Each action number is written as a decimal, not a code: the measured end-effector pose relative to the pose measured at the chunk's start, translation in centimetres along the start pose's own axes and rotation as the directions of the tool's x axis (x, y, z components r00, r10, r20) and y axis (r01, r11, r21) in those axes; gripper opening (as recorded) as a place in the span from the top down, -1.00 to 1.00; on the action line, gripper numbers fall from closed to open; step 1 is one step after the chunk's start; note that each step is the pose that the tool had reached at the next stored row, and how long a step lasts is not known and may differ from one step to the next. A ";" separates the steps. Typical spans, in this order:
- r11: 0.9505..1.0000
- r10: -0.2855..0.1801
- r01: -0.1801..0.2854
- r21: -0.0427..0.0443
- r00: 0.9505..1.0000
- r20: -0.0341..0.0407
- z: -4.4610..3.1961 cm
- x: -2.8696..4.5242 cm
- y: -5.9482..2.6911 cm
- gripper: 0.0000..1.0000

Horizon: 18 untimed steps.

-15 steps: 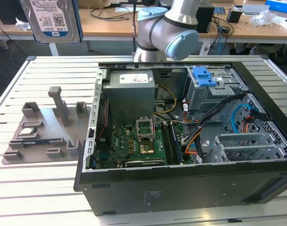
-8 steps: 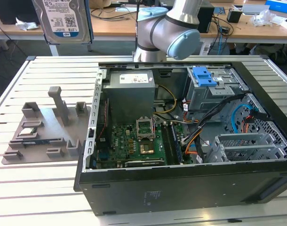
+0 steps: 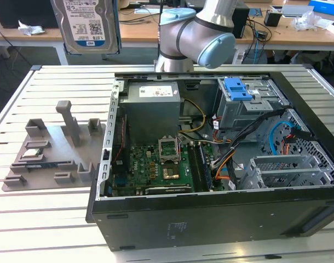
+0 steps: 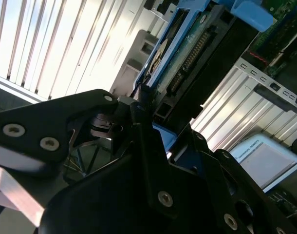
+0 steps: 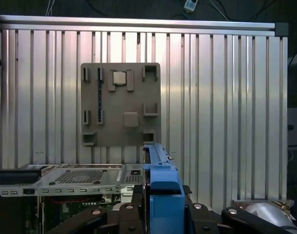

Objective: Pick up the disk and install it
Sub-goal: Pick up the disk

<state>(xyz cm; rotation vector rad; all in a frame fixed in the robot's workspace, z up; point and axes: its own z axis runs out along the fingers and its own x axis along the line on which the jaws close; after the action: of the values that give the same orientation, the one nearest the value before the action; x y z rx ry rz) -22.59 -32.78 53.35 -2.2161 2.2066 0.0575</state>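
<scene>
Black jaws of the gripper (image 5: 163, 204) are clenched on the disk (image 5: 162, 185). In the first wrist view its blue carrier stands squeezed between them, with a thin blue rail running out from the grip. In the second wrist view the disk appears edge-on, the blue frame along one side and the dark connector edge beside it, with the black fingers (image 4: 141, 126) pressed against it.

In the exterior view the disk hangs upright in the air near the top of the frame, on the exterior view's left of the arm (image 3: 202, 33). Its silver face and blue-and-white label are turned to the camera, and it touches nothing but the gripper.

Below it lies the slatted aluminium table (image 3: 41, 219). On the table, toward the exterior view's left, sits a grey fixture plate (image 3: 57, 150) with raised pockets and posts. In the first wrist view one of its pockets holds a small square chip (image 5: 120, 77).

Just beside the plate, on the exterior view's right, lies the open computer case (image 3: 211, 222). Inside it are a green motherboard (image 3: 150, 164), a grey power supply (image 3: 150, 104) and a tangle of cables. At the far corner of the case stands the grey metal drive cage (image 3: 249, 112) with a blue bracket (image 3: 236, 87) on top, well apart from the disk.
</scene>
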 end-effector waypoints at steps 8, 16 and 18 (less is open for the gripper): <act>1.000 0.000 0.000 -0.001 1.000 0.000 0.00 0.35 -4.65 0.26; 1.000 0.000 0.000 -0.002 1.000 0.000 0.00 0.52 -8.50 0.26; 1.000 0.000 0.000 -0.002 1.000 0.000 0.00 0.54 -9.38 0.26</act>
<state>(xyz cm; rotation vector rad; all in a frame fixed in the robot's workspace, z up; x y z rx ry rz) -13.21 -33.28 53.18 -2.2169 2.2077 0.0598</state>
